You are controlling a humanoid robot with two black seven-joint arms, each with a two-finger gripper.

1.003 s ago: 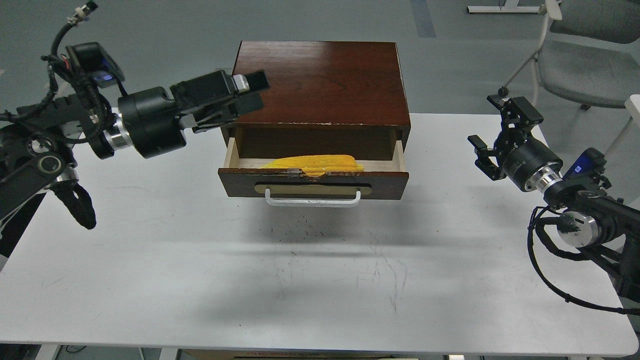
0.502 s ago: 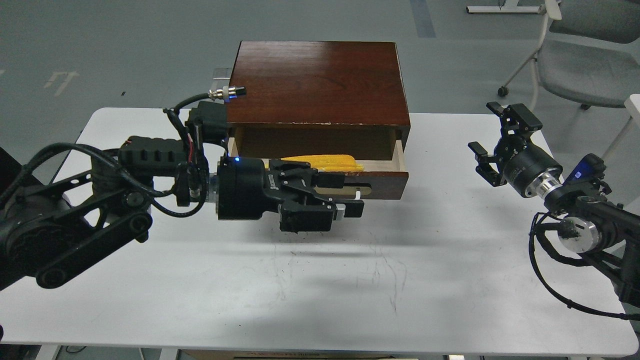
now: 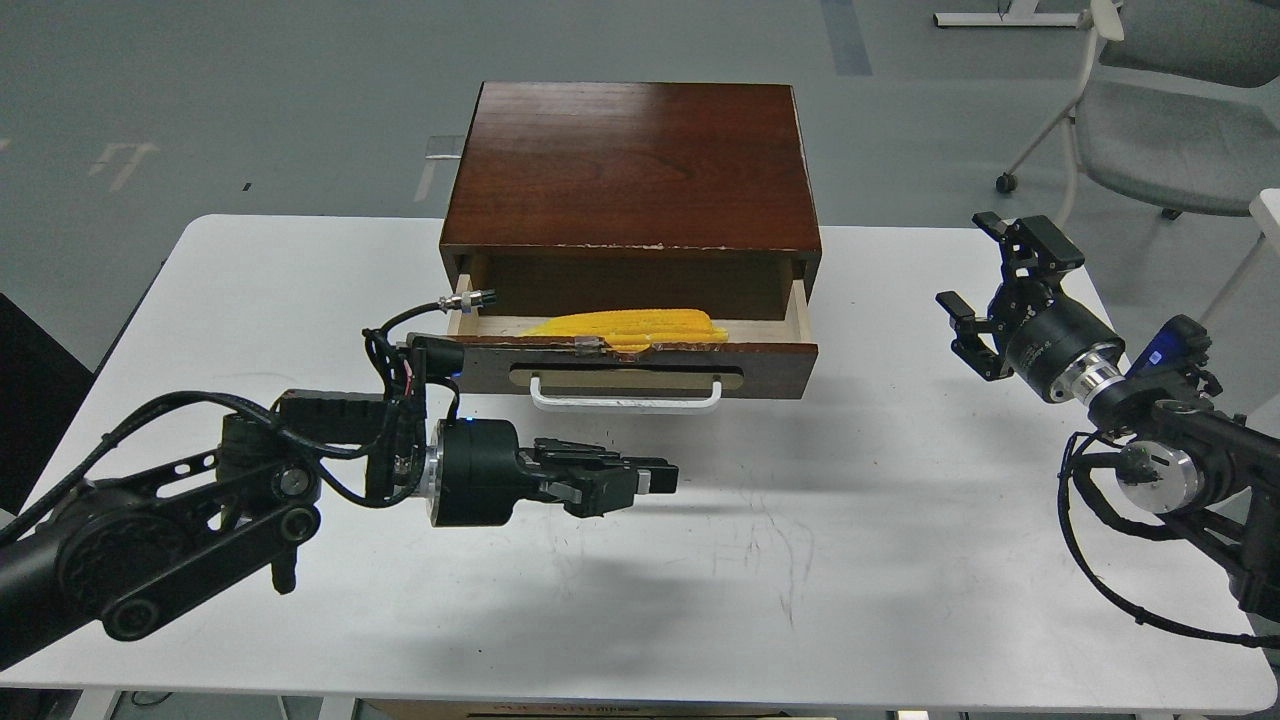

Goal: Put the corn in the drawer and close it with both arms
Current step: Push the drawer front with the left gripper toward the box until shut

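The corn (image 3: 630, 327) lies flat inside the drawer (image 3: 770, 365), which stands pulled out from the dark red-brown cabinet (image 3: 640, 160). The drawer's white bar handle (image 3: 625, 403) faces me. My left gripper (image 3: 650, 478) points right, well above the table, in front of the drawer's middle, touching nothing. Its dark fingers overlap, so I cannot tell them apart. My right gripper (image 3: 985, 285) hovers right of the drawer, apart from it, with its fingers spread and empty.
The white table (image 3: 800, 580) carries the cabinet at its back middle. A grey chair (image 3: 1170, 130) stands behind the table at the right. My left arm (image 3: 200, 510) reaches across the table's front left.
My left arm has swung down from beside the cabinet's top left, past the drawer front, to a spot well above the table. The corn and drawer have not moved. The right gripper barely shifted.
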